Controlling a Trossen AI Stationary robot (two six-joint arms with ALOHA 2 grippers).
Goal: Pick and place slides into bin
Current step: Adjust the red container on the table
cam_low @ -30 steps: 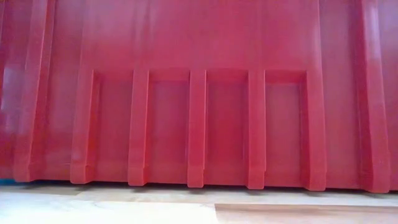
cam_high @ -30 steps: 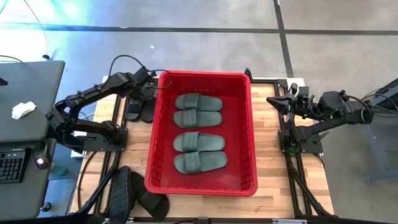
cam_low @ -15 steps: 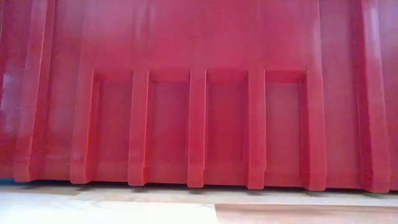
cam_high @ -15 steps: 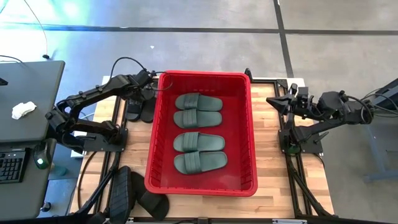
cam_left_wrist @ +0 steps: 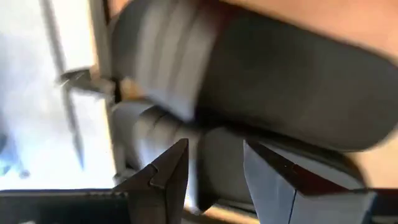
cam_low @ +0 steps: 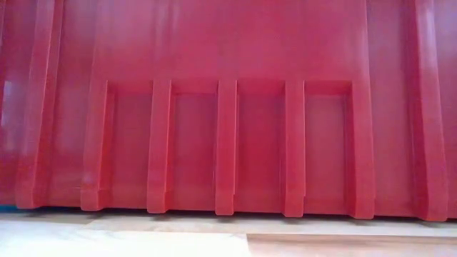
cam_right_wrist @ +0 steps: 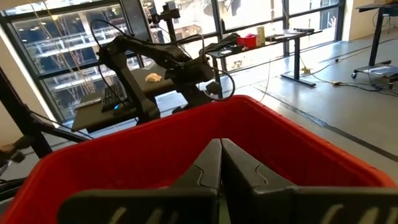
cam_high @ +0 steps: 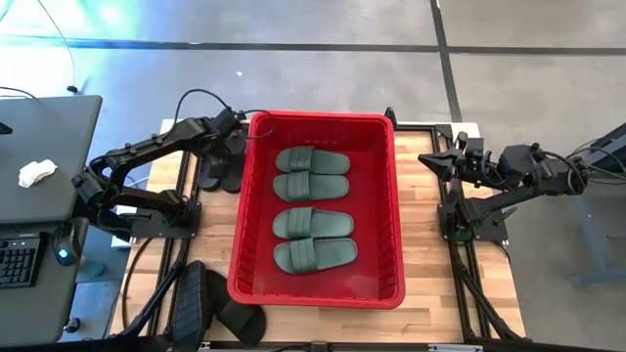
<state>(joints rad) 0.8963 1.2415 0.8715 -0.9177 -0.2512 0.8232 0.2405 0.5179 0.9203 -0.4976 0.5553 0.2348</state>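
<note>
The left end effector [cam_high: 227, 149] reaches over the far left part of the wooden surface [cam_high: 430, 264], just outside the bin's [cam_high: 318, 119] far-left corner, directly above a pair of black slides [cam_high: 219, 172] lying side by side there. In the left wrist view its two dark fingers [cam_left_wrist: 165, 171] stand partly spread, with a black slide's sole [cam_left_wrist: 217, 165] showing in the gap between them; the picture is blurred, so whether the fingers are touching the rubber or merely straddling it cannot be told.

The right end effector [cam_high: 437, 160] is held off the bin's right side, well apart from any slide, its fingers [cam_right_wrist: 208, 168] pressed together with nothing between them (its own camera looks across the red rim toward the other arm).

Four dark green slides [cam_high: 313, 205] lie inside the bin in a column, as two pairs, straps up. Two more black slides [cam_high: 213, 305] sit at the near left corner of the surface, beside the bin's near-left corner. In the low view the bin's ribbed red wall fills nearly the whole picture.
</note>
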